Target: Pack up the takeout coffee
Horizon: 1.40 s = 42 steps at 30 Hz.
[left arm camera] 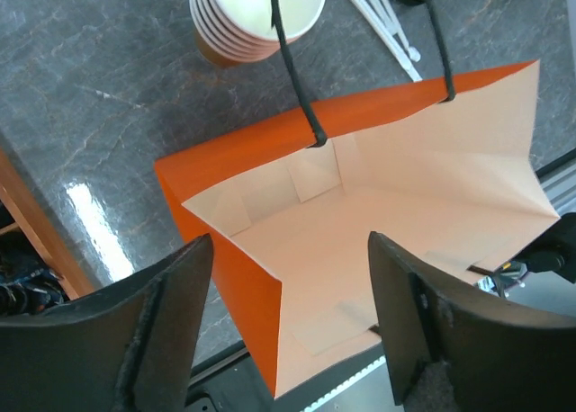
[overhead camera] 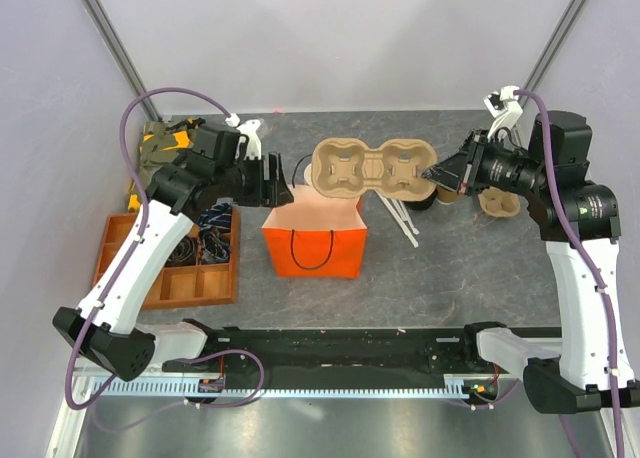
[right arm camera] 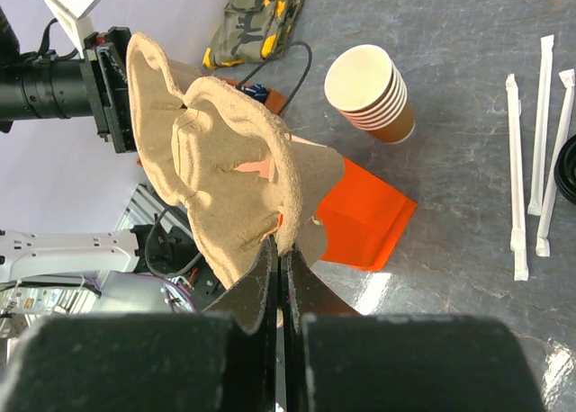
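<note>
Over a grey worktop [overhead camera: 470,268], the left claw [left arm camera: 288,250] hangs above the open mouth of an upright orange bag [overhead camera: 315,240], its fingers [left arm camera: 171,313] spread wide and gripping nothing. The bag's pale interior holds nothing, and one black cord handle rises from the rear rim while the other hangs down the front. The right claw [right arm camera: 279,268] is pinched tight on the edge of a moulded pulp cup carrier [overhead camera: 368,168]. It holds the carrier in the air above the bag's rear rim, with its cup wells unfilled. The takeout coffee [overhead camera: 446,195] appears to stand on the worktop just beneath the right claw, to the right of the bag and not on the carrier. It is largely hidden, so its lid cannot be made out clearly. Paper-wrapped straws [right arm camera: 517,178] lie between it and the bag. A stack of lidless tan cups [right arm camera: 369,93] stands just behind the bag. A wooden divided tray [overhead camera: 195,283] sits at the left edge of the worktop.
</note>
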Tool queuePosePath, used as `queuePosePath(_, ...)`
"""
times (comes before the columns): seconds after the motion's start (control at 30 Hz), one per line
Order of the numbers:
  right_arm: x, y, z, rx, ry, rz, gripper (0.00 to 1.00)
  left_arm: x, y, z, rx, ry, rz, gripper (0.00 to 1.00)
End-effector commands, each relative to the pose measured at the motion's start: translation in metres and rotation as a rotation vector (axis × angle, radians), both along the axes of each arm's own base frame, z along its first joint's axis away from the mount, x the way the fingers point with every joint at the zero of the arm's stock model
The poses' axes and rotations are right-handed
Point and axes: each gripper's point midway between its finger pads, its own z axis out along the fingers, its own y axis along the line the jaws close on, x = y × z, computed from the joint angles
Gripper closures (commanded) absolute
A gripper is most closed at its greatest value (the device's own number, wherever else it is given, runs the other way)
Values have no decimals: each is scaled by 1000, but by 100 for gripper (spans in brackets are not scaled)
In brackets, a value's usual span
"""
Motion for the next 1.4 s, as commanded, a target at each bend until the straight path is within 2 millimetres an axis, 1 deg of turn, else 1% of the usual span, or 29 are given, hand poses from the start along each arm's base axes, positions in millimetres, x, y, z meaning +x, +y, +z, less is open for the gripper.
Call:
queuePosePath(0.0,-6,3,4,-15,-25,-2,100,-15,2,-11,0,52,4,26)
queuePosePath(0.1,-8,7,0,-22,-11,17,100,-28,4,-33,25,108,-3,28)
queuePosePath(0.17,-9,9,-5,-30,-1,28,100,-31,4,-40,27,126,4,29)
queuePosePath(0.2,-12,11,-7,-32,5,36,100,-31,8,-45,43,131,23,31)
queuePosePath(0.23,-12,12,-9,-36,6,42,100,-30,10,-44,46,128,37,32)
queuePosePath(0.3,-13,14,-14,-51,15,48,100,-29,12,-44,47,121,63,44)
queuePosePath(0.37,-13,15,-19,-66,22,53,100,-30,10,-36,13,111,72,55)
queuePosePath(0.4,-11,15,-22,-83,25,45,100,-31,7,-30,-8,103,62,56)
queuePosePath(0.43,-9,14,-23,-91,28,39,100,-30,5,-27,-20,100,64,56)
queuePosePath(0.5,-7,15,-27,-120,36,41,100,-27,1,-20,-36,88,60,51)
queuePosePath(0.53,-6,14,-21,-125,19,38,100,-26,2,-20,-33,89,68,48)
queuePosePath(0.57,-6,14,-21,-134,22,37,100,-25,3,-20,-29,85,73,43)
queuePosePath(0.63,-2,11,-18,-151,8,24,100,-22,5,-20,-20,78,90,38)
queuePosePath(0.67,-3,11,-18,-154,12,21,100,-20,6,-20,-16,74,98,37)
queuePosePath(0.7,-2,10,-18,-158,12,20,100,-19,8,-19,-10,68,107,39)
queuePosePath(0.73,-1,9,-18,-165,10,15,100,-16,10,-19,1,60,123,41)
queuePosePath(0.77,-1,8,-20,-170,17,14,100,-14,12,-18,7,51,137,46)
queuePosePath(0.83,0,8,-24,-179,26,11,100,-8,18,-16,27,26,165,50)
queuePosePath(0.87,-1,8,-24,-179,30,15,100,-7,17,-15,25,22,166,55)
queuePosePath(0.93,-1,8,-26,-185,33,20,100,-7,13,-9,2,16,156,57)
queuePosePath(1.03,-3,8,-28,-198,35,34,100,-10,9,-8,-19,28,140,81)
queuePosePath(1.07,-3,9,-29,-194,39,40,100,-10,8,-9,-24,34,139,98)
queuePosePath(1.13,-5,13,-24,-181,24,59,100,-11,4,-14,-46,66,145,98)
queuePosePath(1.23,-7,20,-9,-151,-21,77,100,-11,-9,-12,-77,89,144,98)
queuePosePath(1.3,-6,18,-10,-169,-19,70,100,-11,-20,-5,-96,96,141,98)
queuePosePath(1.33,-6,17,-11,-175,-17,70,100,-10,-26,-7,-98,113,139,98)
queuePosePath(1.37,-8,16,-15,-185,2,70,100,-13,-33,-3,-106,114,127,98)
